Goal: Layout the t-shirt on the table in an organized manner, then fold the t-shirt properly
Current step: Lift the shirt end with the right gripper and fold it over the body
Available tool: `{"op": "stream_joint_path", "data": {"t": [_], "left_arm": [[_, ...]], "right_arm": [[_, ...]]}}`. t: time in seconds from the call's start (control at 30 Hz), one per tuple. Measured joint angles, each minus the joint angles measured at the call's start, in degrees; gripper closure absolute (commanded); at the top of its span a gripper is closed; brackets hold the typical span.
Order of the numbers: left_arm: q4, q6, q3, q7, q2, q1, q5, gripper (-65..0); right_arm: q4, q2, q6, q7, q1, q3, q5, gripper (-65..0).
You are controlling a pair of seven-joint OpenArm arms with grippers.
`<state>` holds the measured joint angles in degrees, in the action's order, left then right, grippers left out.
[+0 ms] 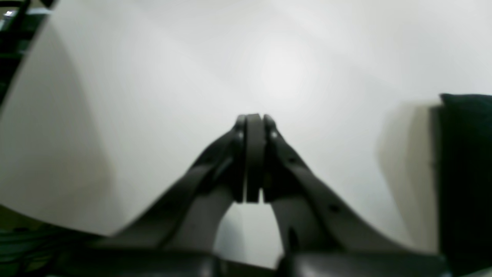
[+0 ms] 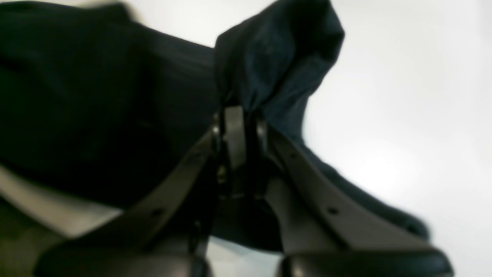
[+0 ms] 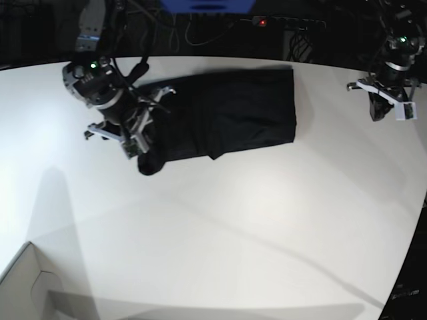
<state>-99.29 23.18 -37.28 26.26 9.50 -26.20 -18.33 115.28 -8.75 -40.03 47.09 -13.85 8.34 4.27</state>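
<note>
The black t-shirt [image 3: 227, 113] lies partly folded into a rough rectangle at the back of the white table [image 3: 220, 227]. At its left end, my right gripper [image 3: 141, 155] is shut on a bunch of the fabric. In the right wrist view the jaws of the right gripper [image 2: 240, 115] pinch a raised fold of the t-shirt [image 2: 276, 57], lifted off the table [image 2: 403, 115]. My left gripper [image 3: 379, 115] hovers at the far right, apart from the shirt. The left wrist view shows the left gripper [image 1: 253, 119] shut on nothing above the bare table [image 1: 153, 96], with the t-shirt [image 1: 465, 173] at the right edge.
A white box corner [image 3: 27, 287] sits at the front left of the base view. Cables and a power strip [image 3: 267, 23] run behind the table's back edge. The table's edge curves round at the right [image 3: 410, 253].
</note>
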Motion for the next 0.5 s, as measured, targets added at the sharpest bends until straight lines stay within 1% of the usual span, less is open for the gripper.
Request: {"op": "stream_joint_path", "data": {"t": [0.1,0.2,0.3,0.33,0.4,0.5], "left_arm": [[0.0,0.2,0.0,-0.2,0.0,0.0,0.0,-0.2],[0.1,0.2,0.0,0.0,0.0,0.0,0.0,-0.2],[0.4,0.1,0.4,-0.2,0.0,0.0,0.0,-0.2],[1.1,0.0,1.0,0.4,-0.2,0.0,0.0,-0.2],[2.3,-0.2,2.0,3.7,-0.8,0.0,0.0,-0.1],[2.5,0.0,2.0,5.7,-1.9,0.4,0.0,-0.1]], "right_arm": [[0.0,0.0,0.0,-3.7,-2.2,-5.5,-0.1,0.0],[0.0,0.1,0.0,-6.1,-3.6,-11.0,0.2,0.0],[0.0,0.2,0.0,-7.3,-4.2,-16.0,0.4,0.0],[0.0,0.2,0.0,-7.4,-4.2,-18.2,0.5,0.0],[-0.1,0.2,0.0,-8.8,-4.1,-21.8,0.4,0.0],[-0.7,0.2,0.0,-9.2,-3.1,-26.7,0.2,0.0]]}}
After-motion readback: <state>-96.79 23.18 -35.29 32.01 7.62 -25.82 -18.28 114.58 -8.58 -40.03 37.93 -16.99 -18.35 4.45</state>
